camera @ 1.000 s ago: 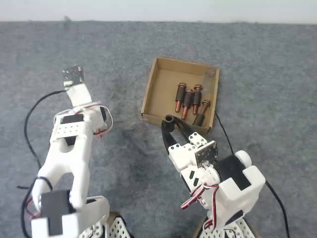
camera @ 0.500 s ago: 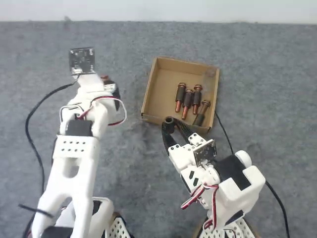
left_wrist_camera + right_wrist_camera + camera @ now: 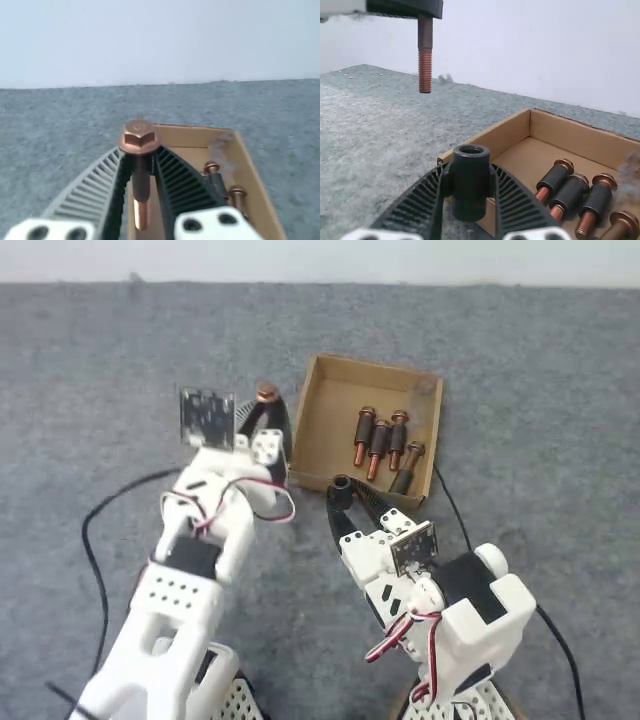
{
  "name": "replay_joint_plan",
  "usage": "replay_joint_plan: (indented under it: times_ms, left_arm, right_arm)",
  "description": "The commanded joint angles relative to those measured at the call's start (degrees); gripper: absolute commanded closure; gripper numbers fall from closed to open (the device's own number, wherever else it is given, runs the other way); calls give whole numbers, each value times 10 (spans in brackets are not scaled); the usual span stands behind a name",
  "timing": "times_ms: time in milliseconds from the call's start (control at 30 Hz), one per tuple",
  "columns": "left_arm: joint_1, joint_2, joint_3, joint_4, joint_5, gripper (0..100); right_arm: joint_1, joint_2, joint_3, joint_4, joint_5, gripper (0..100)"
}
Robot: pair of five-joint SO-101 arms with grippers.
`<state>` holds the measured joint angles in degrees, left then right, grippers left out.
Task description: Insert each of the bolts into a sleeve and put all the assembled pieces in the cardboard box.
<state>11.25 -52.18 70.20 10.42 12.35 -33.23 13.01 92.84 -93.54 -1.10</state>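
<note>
Four copper bolts in short black sleeves lie side by side in the open brown cardboard box, toward its right side. The box sits on the grey carpet-like table top, on the far side of the two grippers and a little right of the middle.

The left gripper is up in the air, just left of the box's left wall. Its black ribbed fingers are squeezed tight on one more copper bolt with a six-sided head. That bolt stands upright with its head on top, and its threaded end pokes out below the fingers.

The right gripper is at the near side of the box, close to the near wall. Its fingers grip a short black tube-shaped sleeve. The sleeve stands upright with its open hole facing up.

The bolt hangs higher than the sleeve, to its left and farther away. The two do not touch.
</note>
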Motion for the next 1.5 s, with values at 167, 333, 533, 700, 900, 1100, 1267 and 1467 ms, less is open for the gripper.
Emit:
replay_joint_plan:
  times_ms: [167,333,533,700,900,1100,1267,1467]
  left_arm:
    - [85,-170,27,40,-4,989]
    - [138,-231,27,95,-4,989]
    - [163,-237,27,115,4,989]
    - [167,-207,12,129,66,989]
    - [164,-154,-24,151,70,989]
    - [144,-67,-35,73,69,989]
    - [142,-31,-49,62,69,989]
    - [141,-26,-48,59,69,989]
  right_arm:
    - [-6,-29,17,1,-2,993]
    - [-6,-29,17,1,-2,993]
    - [-6,-29,16,1,-2,993]
    - [-6,-29,16,1,-2,993]
    - [-6,-29,18,-2,-1,993]
    - [-6,-29,18,-2,-1,993]
    - [-6,-29,18,-2,-1,993]
    - [-6,-29,18,-2,-1,993]
